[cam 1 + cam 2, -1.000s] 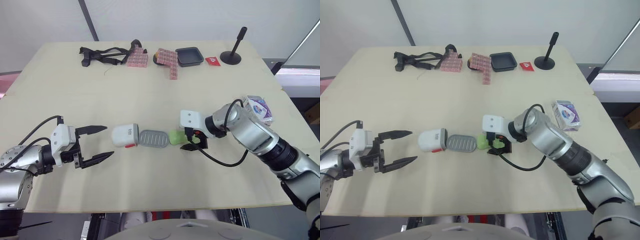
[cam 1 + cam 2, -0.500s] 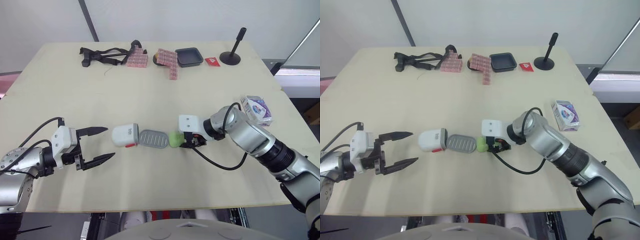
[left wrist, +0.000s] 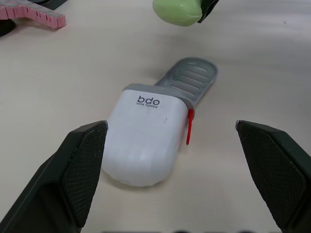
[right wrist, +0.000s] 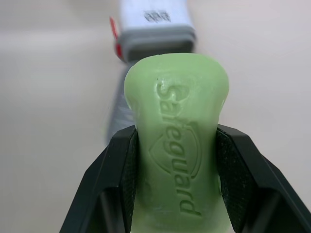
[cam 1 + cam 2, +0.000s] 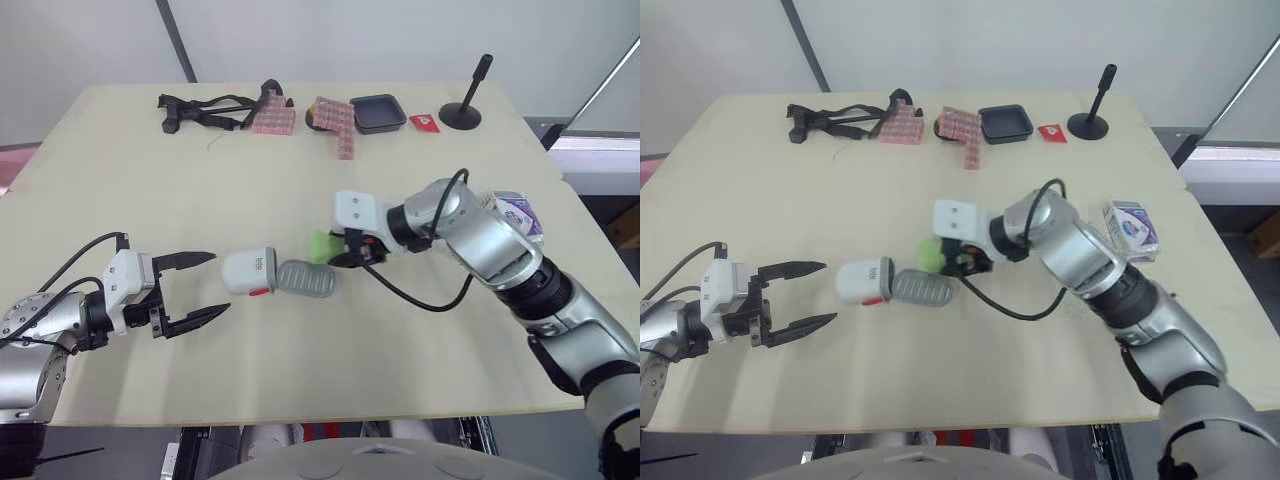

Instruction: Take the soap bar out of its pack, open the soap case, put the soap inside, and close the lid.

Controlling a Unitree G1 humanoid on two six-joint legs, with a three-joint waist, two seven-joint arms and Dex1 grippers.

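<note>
Since the waxy, embossed green soap bar (image 4: 177, 145) sits pinched in the right gripper (image 5: 338, 254), raised near the grey slatted plastic tray (image 5: 308, 278) drawn out of its smooth white rounded shell (image 5: 250, 270), unpacking and opening look done; placing and closing remain, and the left gripper (image 5: 220, 284) gapes empty beside the shell

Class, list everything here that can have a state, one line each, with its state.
soap case: open, grey tray slid out, empty.
right gripper: shut on the soap bar.
left gripper: open, holding nothing.
soap bar: bare, gripped, not yet on the grey tray.
</note>
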